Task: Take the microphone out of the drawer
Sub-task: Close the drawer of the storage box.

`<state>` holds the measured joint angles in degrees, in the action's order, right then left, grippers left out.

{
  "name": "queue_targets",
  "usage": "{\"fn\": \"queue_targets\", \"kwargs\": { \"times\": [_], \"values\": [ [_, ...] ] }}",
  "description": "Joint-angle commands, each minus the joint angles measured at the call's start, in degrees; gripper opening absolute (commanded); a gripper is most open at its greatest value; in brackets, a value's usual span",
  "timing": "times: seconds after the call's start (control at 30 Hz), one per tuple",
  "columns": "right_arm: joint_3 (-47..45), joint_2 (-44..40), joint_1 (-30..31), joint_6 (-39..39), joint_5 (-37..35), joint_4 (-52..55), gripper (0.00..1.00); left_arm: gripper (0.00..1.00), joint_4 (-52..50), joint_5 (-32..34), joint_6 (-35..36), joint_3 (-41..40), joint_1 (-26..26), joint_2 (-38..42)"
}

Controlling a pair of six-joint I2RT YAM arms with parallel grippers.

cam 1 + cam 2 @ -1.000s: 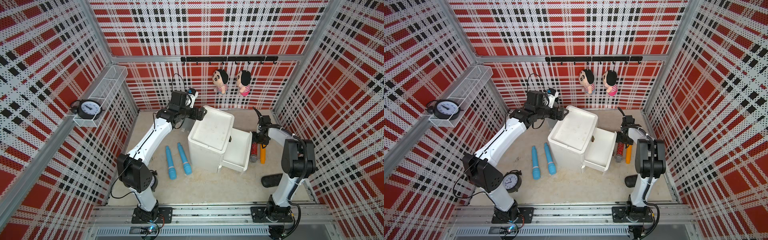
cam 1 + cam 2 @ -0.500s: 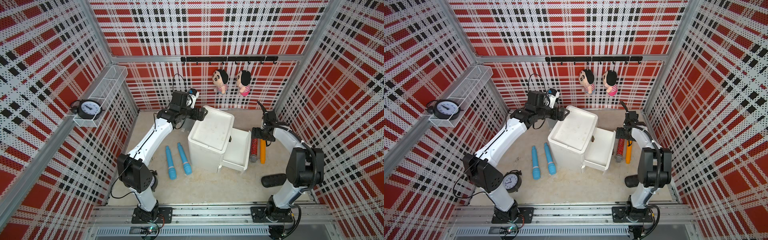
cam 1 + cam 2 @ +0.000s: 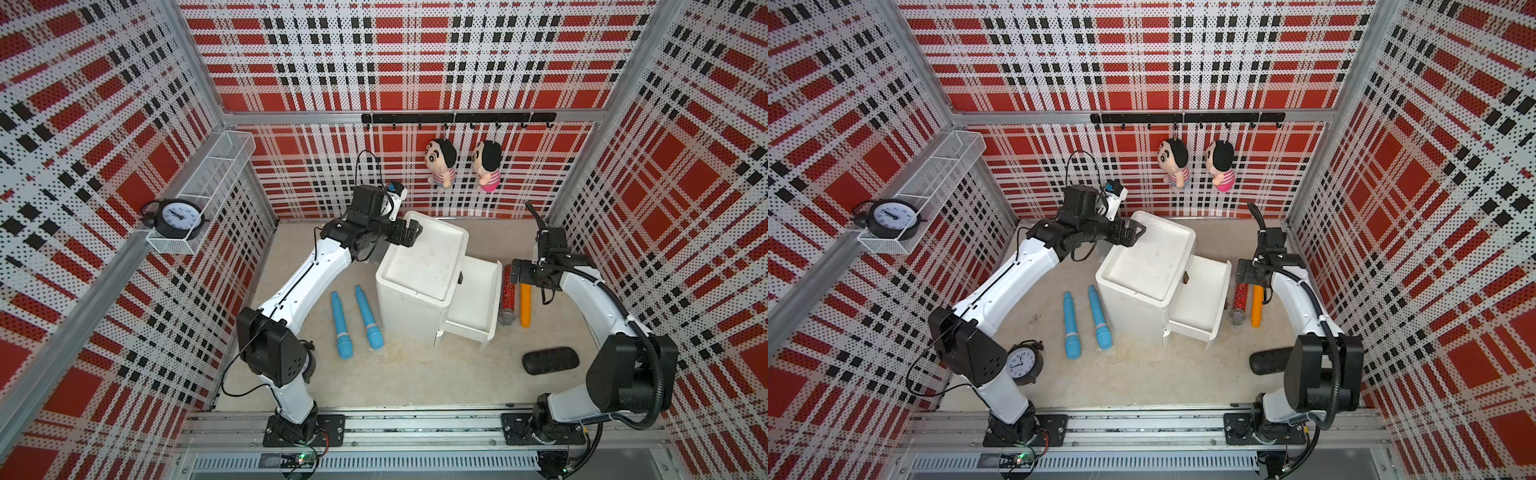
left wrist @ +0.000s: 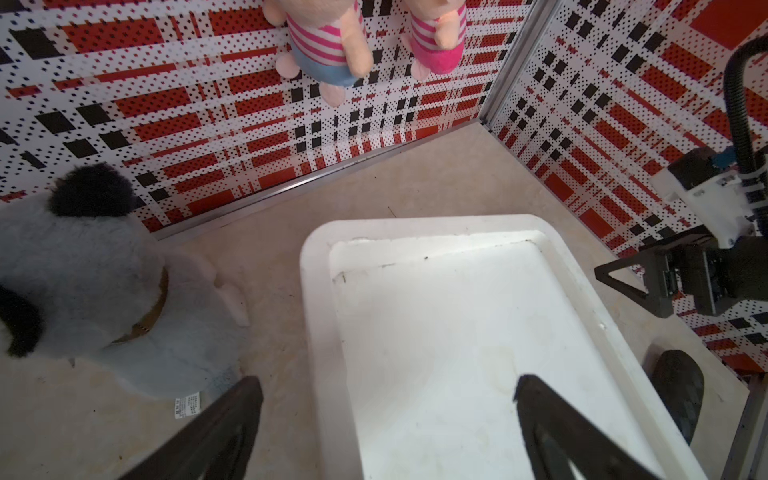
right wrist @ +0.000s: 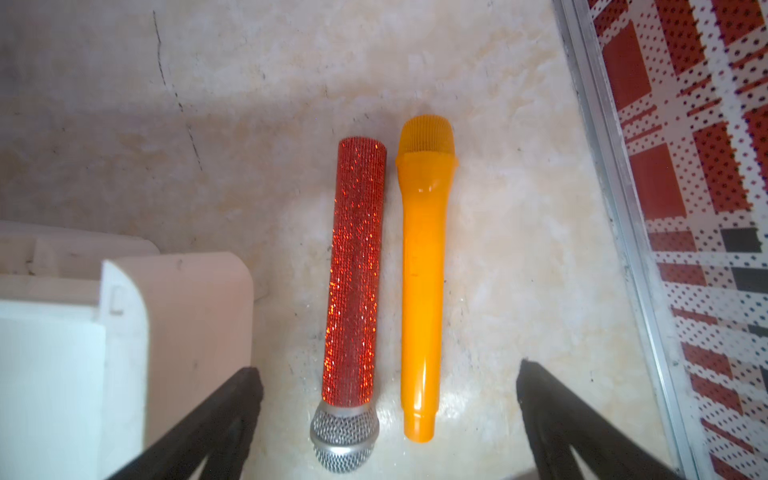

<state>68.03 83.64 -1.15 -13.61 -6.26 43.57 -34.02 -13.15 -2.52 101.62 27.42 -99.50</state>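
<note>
While the red microphone [image 5: 355,270] lies beside the drawer [image 3: 473,299], left pincer [image 4: 388,381] and right pincer [image 5: 388,370] (both empty) gape.

Beige tabletop [image 3: 415,374]: white drawer cabinet [image 3: 419,270] at centre. Two blue microphones [image 3: 340,328] side by side, left of it. Red glitter microphone [image 3: 508,293] and orange microphone [image 3: 525,305] parallel, just right of it. Black oblong case [image 3: 549,360] lower right. Alarm clock [image 3: 1022,362] lower left.
</note>
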Motion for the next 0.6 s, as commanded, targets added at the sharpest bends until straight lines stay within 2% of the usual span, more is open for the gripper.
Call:
{"fn": "queue_targets", "kwargs": {
  "times": [0.0,0.17,0.4,0.57],
  "values": [
    [-3.2,-4.8,1.4,-1.0,-0.1,1.4,1.0,0.98,-1.7,1.0,0.6,-1.7,0.6,2.2],
    [-7.5,-10.5,4.7,-2.4,-2.6,2.6,1.0,0.98,-3.1,2.8,0.6,-4.8,0.6,5.2],
    [-14.8,-18.1,7.1,-7.0,-0.6,1.3,1.0,0.98,-5.5,3.2,0.6,-5.2,0.6,6.2],
    [-17.5,-19.6,11.1,-10.4,-1.7,1.0,1.0,0.98,-6.0,2.4,0.6,-5.3,0.7,6.3]
  ]
}}
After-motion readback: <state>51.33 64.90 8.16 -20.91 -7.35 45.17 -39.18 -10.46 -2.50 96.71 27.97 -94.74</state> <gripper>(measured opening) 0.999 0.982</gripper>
